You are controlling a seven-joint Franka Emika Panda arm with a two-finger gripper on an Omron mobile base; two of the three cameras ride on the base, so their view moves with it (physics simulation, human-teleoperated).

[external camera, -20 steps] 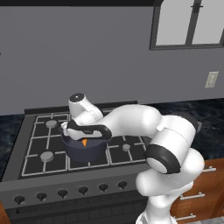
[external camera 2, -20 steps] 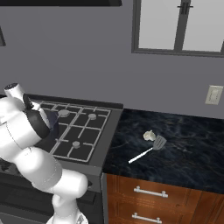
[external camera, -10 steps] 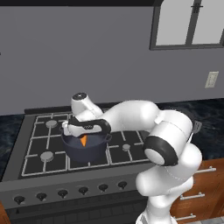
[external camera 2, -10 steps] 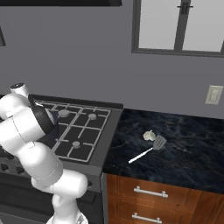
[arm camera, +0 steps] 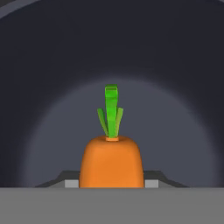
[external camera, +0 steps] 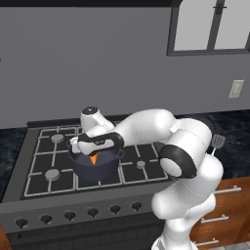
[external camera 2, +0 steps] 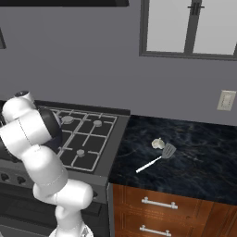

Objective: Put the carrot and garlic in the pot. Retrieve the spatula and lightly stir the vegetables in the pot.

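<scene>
The dark blue-grey pot (external camera: 105,168) stands on the middle of the stove. My gripper (external camera: 93,154) hangs at its rim, shut on the small orange carrot (external camera: 93,159), which points down into the pot. In the hand view the carrot (arm camera: 111,161) sits between my fingertips (arm camera: 151,184), green top toward the pot's dark bottom (arm camera: 175,122). The off-white garlic (external camera 2: 158,143) lies on the dark counter to the right of the stove. The spatula (external camera 2: 156,159) lies just in front of the garlic, and its blade (external camera: 218,142) peeks out behind my arm.
The gas stove (external camera: 46,146) has light grey grates and a row of knobs (external camera: 68,215) along its front. A dark marble counter (external camera 2: 199,162) runs to the right above wooden drawers (external camera 2: 157,206). A grey wall with a window (external camera 2: 190,28) stands behind.
My hand has sunk a little with the carrot, lower over the pot. The garlic and spatula lie where they were.
</scene>
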